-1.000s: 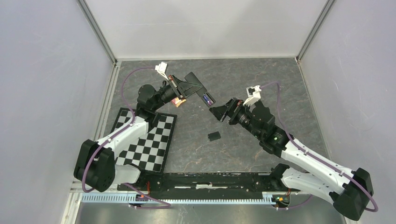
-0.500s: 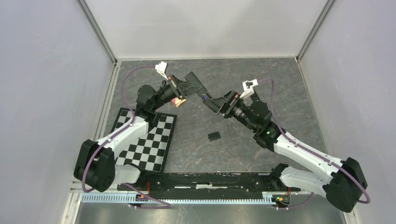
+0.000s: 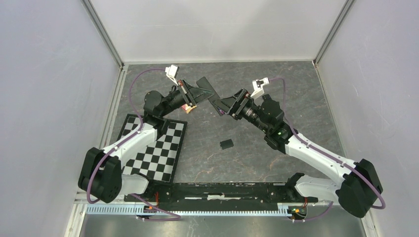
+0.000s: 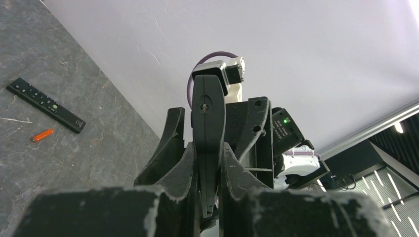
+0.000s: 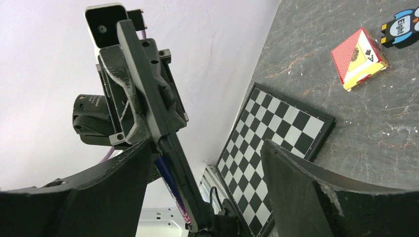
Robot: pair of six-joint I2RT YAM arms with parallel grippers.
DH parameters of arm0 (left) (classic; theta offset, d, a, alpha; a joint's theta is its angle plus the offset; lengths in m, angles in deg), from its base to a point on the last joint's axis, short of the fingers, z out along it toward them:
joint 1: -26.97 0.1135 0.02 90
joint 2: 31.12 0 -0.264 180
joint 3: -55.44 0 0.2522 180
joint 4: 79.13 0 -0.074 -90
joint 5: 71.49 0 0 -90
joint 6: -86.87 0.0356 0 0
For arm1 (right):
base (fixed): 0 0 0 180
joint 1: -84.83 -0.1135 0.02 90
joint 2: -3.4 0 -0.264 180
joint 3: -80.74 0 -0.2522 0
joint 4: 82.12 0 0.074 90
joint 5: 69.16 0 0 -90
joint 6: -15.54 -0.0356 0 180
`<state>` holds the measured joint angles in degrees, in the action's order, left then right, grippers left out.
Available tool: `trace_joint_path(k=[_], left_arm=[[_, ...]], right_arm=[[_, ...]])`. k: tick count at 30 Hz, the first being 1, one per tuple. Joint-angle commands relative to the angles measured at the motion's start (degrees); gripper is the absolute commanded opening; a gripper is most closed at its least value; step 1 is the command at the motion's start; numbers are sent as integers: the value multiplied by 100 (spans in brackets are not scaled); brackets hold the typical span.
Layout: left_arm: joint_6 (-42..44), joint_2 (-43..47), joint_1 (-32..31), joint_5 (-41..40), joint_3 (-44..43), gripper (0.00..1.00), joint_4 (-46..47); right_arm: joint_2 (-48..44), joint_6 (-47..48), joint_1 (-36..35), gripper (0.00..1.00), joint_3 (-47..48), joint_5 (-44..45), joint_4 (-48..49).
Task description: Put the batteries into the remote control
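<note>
Near the remote (image 5: pixel 170 148), a card box (image 5: pixel 357 58)

black-and-white checkered square board (image 3: pixel 153 148) lay flat on the grey stone-look table (image 3: pixel 316 108), on its left side | small red-and-yellow card box (image 5: pixel 358 58) lay on the table past the board's far corner | little blue-and-black gadget (image 5: pixel 400 27) lay near the box, not touching it
</note>
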<state>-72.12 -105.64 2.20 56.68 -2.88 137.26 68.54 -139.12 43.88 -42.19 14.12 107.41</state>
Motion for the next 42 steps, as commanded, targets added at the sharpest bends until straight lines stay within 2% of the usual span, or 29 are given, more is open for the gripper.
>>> trace_joint_path(k=[1,9,15,18,22,27,28,29,31,32,34,38,42], left_arm=[[111,-49,4,143,-71,2,377],[111,-16,3,53,-55,2,330],[-62,47,8,-140,-9,2,321],[-273,51,11,-248,15,2,400],[-484,67,12,-345,-9,2,421],[-696,106,34,-433,-88,2,311],[-756,113,31,-429,-102,2,318],[-785,108,31,-395,-118,2,364],[-658,125,34,-323,-101,2,336],[-530,147,42,-289,-72,2,270],[-172,166,46,-179,-15,2,38],[284,175,103,54,71,2,-233],[480,235,126,223,77,2,-308]], right_arm=[[141,-113,48,83,300,-277,240],[122,-254,113,66,9,-393,447],[106,-299,131,44,-179,-479,599],[82,-302,131,37,-308,-542,715],[-12,-134,131,31,-403,-555,696],[-76,-48,132,30,-591,-573,769],[-74,-17,132,32,-595,-596,778],[-51,37,131,41,-602,-646,854],[-52,102,149,74,-713,-741,1267],[-62,173,157,86,-752,-747,1474],[-80,312,236,97,-732,-790,1620],[-166,412,471,98,-789,-1126,2152],[-271,708,512,98,-793,-1358,2265]])
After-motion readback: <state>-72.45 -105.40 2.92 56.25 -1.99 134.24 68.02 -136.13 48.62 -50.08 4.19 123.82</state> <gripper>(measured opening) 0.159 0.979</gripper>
